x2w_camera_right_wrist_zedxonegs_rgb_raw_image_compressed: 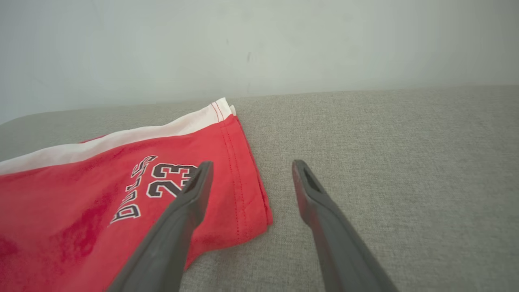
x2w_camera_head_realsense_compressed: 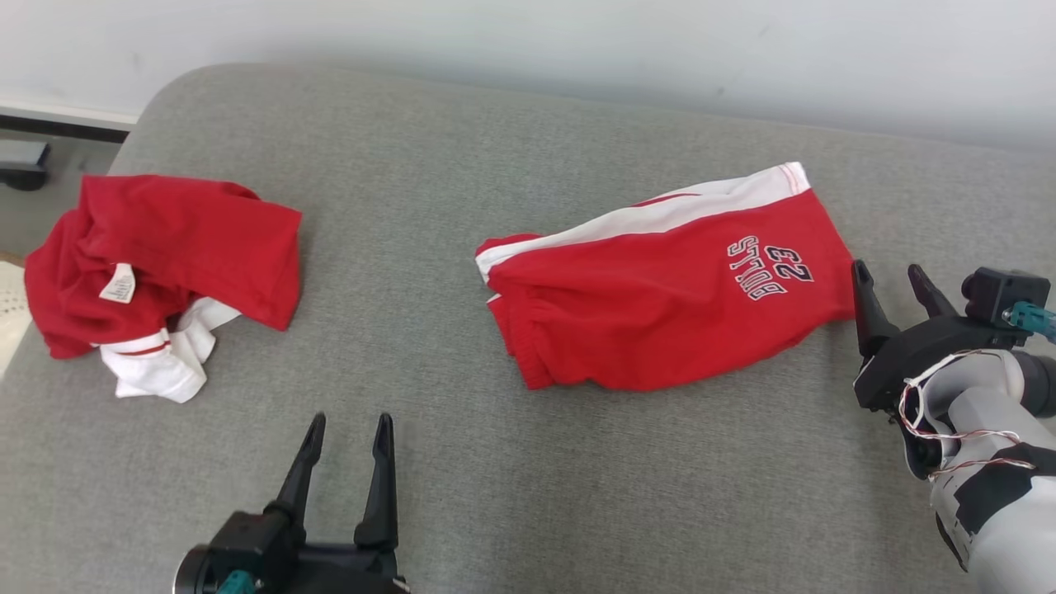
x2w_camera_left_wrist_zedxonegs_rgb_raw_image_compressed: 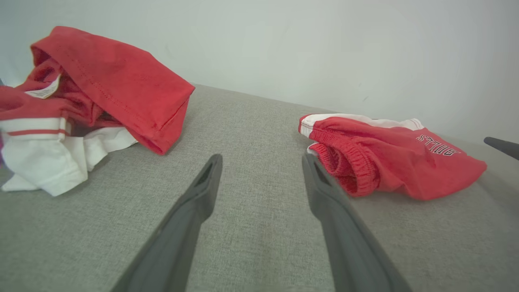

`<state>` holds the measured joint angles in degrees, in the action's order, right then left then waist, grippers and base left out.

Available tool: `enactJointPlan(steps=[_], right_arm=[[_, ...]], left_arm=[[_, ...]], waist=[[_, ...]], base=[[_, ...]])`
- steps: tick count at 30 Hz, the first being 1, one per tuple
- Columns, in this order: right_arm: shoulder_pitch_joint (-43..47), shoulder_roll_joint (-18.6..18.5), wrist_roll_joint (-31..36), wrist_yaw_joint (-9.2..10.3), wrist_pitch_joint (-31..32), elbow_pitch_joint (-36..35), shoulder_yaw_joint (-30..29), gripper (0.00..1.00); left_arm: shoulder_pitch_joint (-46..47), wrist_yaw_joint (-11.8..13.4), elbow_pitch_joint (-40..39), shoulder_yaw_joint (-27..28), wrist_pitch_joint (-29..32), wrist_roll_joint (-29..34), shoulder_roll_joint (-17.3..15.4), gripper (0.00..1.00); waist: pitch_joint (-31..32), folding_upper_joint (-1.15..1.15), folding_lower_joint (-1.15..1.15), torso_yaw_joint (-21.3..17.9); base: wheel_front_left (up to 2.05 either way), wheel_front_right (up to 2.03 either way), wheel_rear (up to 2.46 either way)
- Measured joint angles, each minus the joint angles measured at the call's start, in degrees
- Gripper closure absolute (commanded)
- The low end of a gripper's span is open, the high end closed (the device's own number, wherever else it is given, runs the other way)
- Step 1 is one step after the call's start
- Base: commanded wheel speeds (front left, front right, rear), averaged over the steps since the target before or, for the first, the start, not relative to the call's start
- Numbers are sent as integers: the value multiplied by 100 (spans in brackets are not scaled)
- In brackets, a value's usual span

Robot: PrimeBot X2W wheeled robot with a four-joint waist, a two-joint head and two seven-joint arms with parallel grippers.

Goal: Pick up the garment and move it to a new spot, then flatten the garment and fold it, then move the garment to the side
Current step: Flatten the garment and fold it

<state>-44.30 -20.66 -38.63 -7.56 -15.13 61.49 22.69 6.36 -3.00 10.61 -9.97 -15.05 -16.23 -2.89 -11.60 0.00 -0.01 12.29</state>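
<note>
The garment, red shorts (x2w_camera_head_realsense_compressed: 668,289) with a white side stripe and "BULLS 23" print, lies folded flat on the grey cushion, right of centre. My right gripper (x2w_camera_head_realsense_compressed: 887,268) stands open just beyond the shorts' right hem, holding nothing; in the right wrist view its fingers (x2w_camera_right_wrist_zedxonegs_rgb_raw_image_compressed: 252,163) straddle the hem of the shorts (x2w_camera_right_wrist_zedxonegs_rgb_raw_image_compressed: 101,194), the left finger over the cloth. My left gripper (x2w_camera_head_realsense_compressed: 350,419) is open and empty near the front edge, left of the shorts. From the left wrist, its fingers (x2w_camera_left_wrist_zedxonegs_rgb_raw_image_compressed: 261,158) point past the elastic waistband of the shorts (x2w_camera_left_wrist_zedxonegs_rgb_raw_image_compressed: 389,162).
A crumpled red and white garment (x2w_camera_head_realsense_compressed: 165,256) lies at the cushion's left end, also seen from the left wrist (x2w_camera_left_wrist_zedxonegs_rgb_raw_image_compressed: 101,81). The grey cushion (x2w_camera_head_realsense_compressed: 528,462) ends at a pale wall (x2w_camera_head_realsense_compressed: 577,41) behind. A dark object (x2w_camera_head_realsense_compressed: 23,163) sits on the floor, far left.
</note>
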Motion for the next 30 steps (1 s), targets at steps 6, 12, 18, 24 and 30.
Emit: enactJointPlan(steps=[6, 12, 18, 24, 30], right_arm=[[-157, 83, 96, 0, 1, 588, -88, 0], [-359, 146, 175, 1, 108, 1068, -168, 0], [-407, 187, 240, 0, 407, 1167, -193, 100], [-340, 258, 233, 0, 225, 1183, -249, 100], [191, 296, 19, 0, 45, 756, -236, 100]], left_arm=[[-140, 48, -67, 0, 0, -41, -2, 0], [-100, 58, -129, -46, 0, -75, -1, 0], [-36, 109, -178, -63, 0, -91, -1, 0], [-55, 111, -91, -42, 0, -125, 1, 0], [-279, 60, 8, 98, 0, -42, 2, 0]], waist=[[-72, 0, 1, 172], [-173, 0, 1, 349], [-244, 0, 1, 411], [-134, 0, 2, 330], [177, 0, 2, 215]], base=[[0, 0, 0], [0, 0, 0], [0, 0, 0], [0, 0, 0], [0, 0, 0]])
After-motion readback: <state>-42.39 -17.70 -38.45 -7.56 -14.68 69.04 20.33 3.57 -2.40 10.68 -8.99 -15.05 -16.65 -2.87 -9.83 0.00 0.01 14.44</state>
